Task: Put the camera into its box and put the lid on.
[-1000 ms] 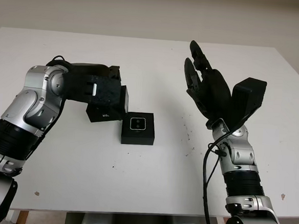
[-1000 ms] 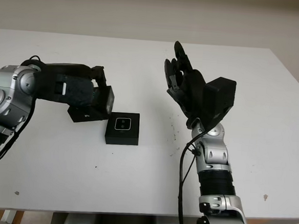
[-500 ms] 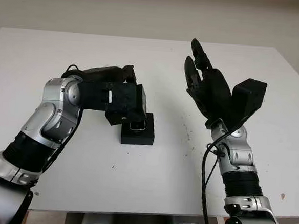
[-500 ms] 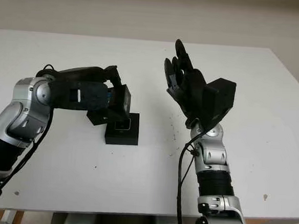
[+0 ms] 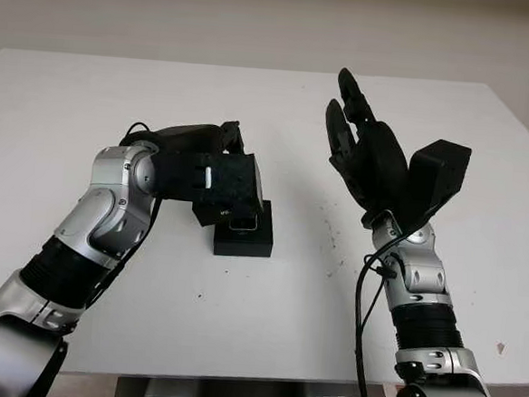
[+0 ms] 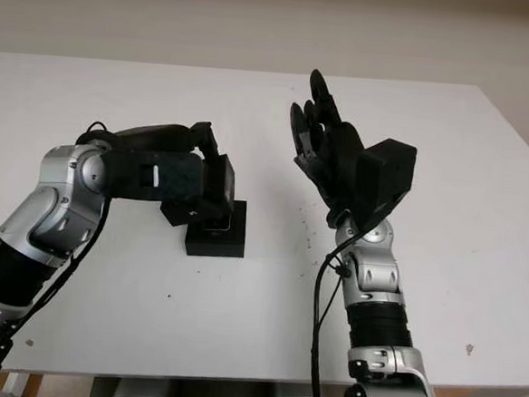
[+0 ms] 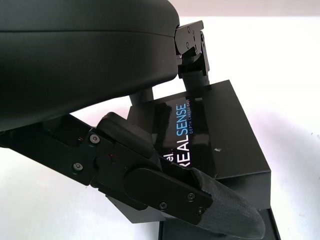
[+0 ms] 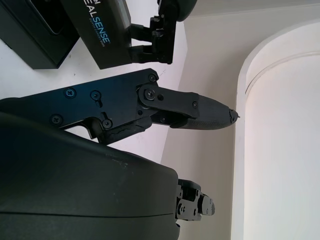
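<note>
A black open box (image 5: 245, 241) sits mid-table, and the silver-faced camera (image 5: 243, 223) lies inside it, mostly hidden. My left hand (image 5: 232, 174) is shut on the black lid (image 5: 210, 215), holding it tilted over the box's far left part. In the left wrist view the lid (image 7: 210, 135) shows its REALSENSE lettering, with a finger (image 7: 170, 185) wrapped over its edge. My right hand (image 5: 363, 151) is open and raised above the table, to the right of the box. The right wrist view looks across at the lid (image 8: 107, 35) and the box (image 8: 30, 35).
The white table (image 5: 265, 317) has bare room in front of the box and to its right. Dark specks (image 5: 334, 244) mark the surface right of the box. The table's front edge runs close to my arms.
My left hand has carried the lid rightward from beside the box to over it, covering most of the camera. The right hand has not moved.
</note>
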You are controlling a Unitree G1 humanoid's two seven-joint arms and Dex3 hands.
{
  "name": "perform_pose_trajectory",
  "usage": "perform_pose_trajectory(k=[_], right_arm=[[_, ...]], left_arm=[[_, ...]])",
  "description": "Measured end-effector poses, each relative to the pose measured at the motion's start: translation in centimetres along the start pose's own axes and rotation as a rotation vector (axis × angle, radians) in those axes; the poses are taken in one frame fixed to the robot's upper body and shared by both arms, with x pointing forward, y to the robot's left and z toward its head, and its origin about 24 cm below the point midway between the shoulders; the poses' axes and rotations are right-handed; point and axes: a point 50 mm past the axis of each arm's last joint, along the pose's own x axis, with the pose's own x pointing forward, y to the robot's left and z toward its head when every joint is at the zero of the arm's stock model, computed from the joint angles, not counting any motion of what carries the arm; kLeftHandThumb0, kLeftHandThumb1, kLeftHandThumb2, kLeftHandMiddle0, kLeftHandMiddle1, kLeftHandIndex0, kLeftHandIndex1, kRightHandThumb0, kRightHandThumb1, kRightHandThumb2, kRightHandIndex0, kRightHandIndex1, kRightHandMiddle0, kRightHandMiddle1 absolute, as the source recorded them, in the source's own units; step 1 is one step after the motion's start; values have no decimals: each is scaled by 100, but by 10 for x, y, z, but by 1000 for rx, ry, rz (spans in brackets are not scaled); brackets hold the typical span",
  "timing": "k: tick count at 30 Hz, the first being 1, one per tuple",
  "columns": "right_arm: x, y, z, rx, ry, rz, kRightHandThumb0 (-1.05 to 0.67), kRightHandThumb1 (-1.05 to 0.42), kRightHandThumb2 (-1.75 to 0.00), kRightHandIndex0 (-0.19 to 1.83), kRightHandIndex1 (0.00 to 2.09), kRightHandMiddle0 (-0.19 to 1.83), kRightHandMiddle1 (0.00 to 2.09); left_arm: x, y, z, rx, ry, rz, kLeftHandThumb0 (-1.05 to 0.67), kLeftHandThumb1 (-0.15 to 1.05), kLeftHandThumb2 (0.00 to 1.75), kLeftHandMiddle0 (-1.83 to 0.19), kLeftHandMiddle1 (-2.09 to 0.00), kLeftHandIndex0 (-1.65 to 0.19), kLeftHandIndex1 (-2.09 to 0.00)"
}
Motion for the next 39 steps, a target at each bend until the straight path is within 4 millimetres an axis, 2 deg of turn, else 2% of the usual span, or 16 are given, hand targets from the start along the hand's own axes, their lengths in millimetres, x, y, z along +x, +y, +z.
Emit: perform_pose_trajectory(k=[5, 8, 16, 18, 21, 24, 25, 26, 27, 28, 29, 30, 31, 35, 38, 39], right_arm=[[-1, 0, -2, 3, 6, -5, -68, -105, -52, -11, 6, -10, 6], [-1, 0, -2, 4, 6, -5, -67, -105, -52, -11, 5, -9, 6], [-1, 0, -2, 7, 6, -9, -68, -105, -51, -9, 6, -8, 6], [-1, 0, -2, 7, 6, -9, -68, -105, -50, -10, 6, -8, 6], [-1, 0, -2, 7, 6, -10, -68, -105, -50, -9, 6, -8, 6], [-1, 0, -2, 7, 7, -9, -67, -105, -51, -10, 5, -9, 6], [-1, 0, -2, 7, 7, -8, -67, -105, -52, -10, 5, -9, 6], [-1, 0, -2, 7, 7, -7, -67, -105, -52, -10, 5, -10, 5], [-1, 0, -2, 7, 7, -6, -67, -105, -52, -11, 5, -10, 5], [-1, 0, -2, 7, 7, -6, -67, -105, -52, -11, 5, -9, 6], [-1, 0, -2, 7, 7, -5, -67, -105, -52, -10, 5, -9, 6], [-1, 0, -2, 7, 8, -6, -67, -105, -52, -10, 5, -9, 6], [-1, 0, -3, 8, 9, -6, -67, -105, -52, -10, 6, -9, 6], [-1, 0, -3, 11, 12, -6, -67, -105, -51, -10, 6, -9, 6], [-1, 1, -3, 11, 13, -6, -67, -105, -52, -10, 5, -8, 6], [-1, 1, -3, 10, 16, -7, -67, -105, -53, -10, 5, -9, 6]], left_arm=[[1, -3, -1, -9, 19, -23, -23, 105, 17, -16, -209, 4, -209], [1, -3, -1, -8, 20, -33, -24, 105, 17, -19, -209, 0, -209], [2, -7, 1, 8, 30, -54, -26, 105, 18, -8, -209, 10, -207], [2, -7, 1, 8, 27, -55, -25, 105, 17, -18, -209, 4, -208], [2, -8, 2, 9, 17, -55, -25, 105, 17, -17, -209, 3, -205], [3, -10, 5, 19, -15, -49, -24, 105, 17, -16, -209, 14, -187], [3, -11, 5, 21, -24, -46, -24, 105, 18, -12, -209, 17, -161], [3, -12, 6, 22, -34, -45, -23, 105, 18, -10, -209, 18, -149], [3, -14, 6, 15, -46, -47, -22, 105, 19, -14, -209, 19, -151], [4, -15, 7, 9, -58, -49, -22, 105, 20, -22, -209, 16, -172], [4, -16, 7, 3, -68, -50, -22, 105, 21, -38, -209, 3, -194], [4, -17, 8, 0, -76, -47, -22, 105, 21, -48, -209, -4, -202], [5, -17, 9, -5, -83, -43, -22, 105, 21, -53, -209, -4, -205], [5, -18, 9, -12, -83, -40, -22, 105, 23, -77, -209, -29, -209], [6, -19, 9, -21, -75, -46, -22, 105, 24, -85, -209, -40, -209], [6, -19, 9, -24, -72, -47, -22, 105, 24, -80, -209, -35, -209]])
